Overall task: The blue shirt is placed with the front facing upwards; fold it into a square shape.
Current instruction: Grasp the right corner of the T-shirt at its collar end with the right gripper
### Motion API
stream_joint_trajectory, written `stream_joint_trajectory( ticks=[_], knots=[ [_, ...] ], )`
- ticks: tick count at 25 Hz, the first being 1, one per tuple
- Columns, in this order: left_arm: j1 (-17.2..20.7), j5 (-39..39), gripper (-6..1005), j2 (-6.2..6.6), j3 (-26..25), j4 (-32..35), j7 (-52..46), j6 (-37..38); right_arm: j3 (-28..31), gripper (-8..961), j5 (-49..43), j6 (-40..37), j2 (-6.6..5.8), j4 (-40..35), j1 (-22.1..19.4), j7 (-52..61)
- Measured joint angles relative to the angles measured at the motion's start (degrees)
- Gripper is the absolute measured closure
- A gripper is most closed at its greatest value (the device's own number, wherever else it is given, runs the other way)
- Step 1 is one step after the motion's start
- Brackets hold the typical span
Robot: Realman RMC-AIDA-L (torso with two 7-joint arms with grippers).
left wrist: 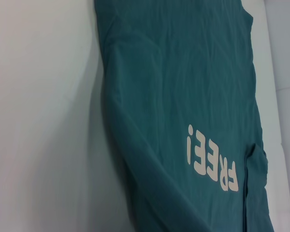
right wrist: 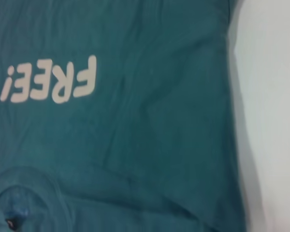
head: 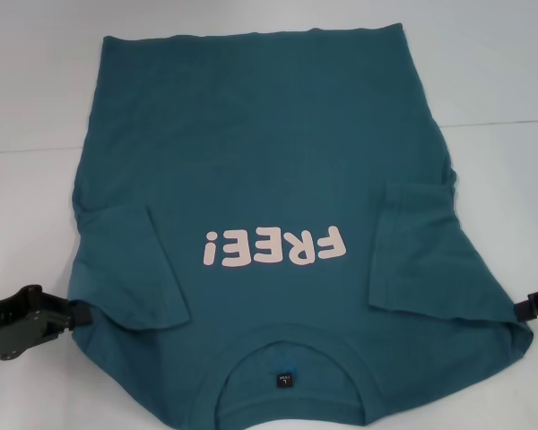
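The blue shirt (head: 269, 161) lies flat on the white table (head: 36, 90), front up, with its collar (head: 291, 358) nearest me. Pale "FREE!" lettering (head: 276, 246) reads upside down. Both short sleeves are folded inward onto the body, one on the left (head: 130, 269) and one on the right (head: 421, 251). My left gripper (head: 76, 311) sits low at the shirt's left shoulder edge. At the right shoulder edge is my right gripper (head: 524, 309). The left wrist view shows the shirt (left wrist: 183, 96) and the right wrist view shows the shirt (right wrist: 135, 145) with its lettering, without fingers.
Bare white table surrounds the shirt on the left (left wrist: 38, 121) and right (right wrist: 270, 121). A seam line in the table surface runs across at the far right (head: 502, 124). The shirt's hem (head: 251, 38) reaches toward the table's far side.
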Motion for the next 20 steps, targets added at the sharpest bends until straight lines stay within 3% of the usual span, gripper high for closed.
stream_joint_trajectory(
  ticks=[20],
  knots=[
    [-0.09, 0.0, 991, -0.13, 0.0, -0.12, -0.01, -0.01, -0.61, 153, -7.05, 2.65, 3.2, 0.15, 2.87, 0.41]
  ],
)
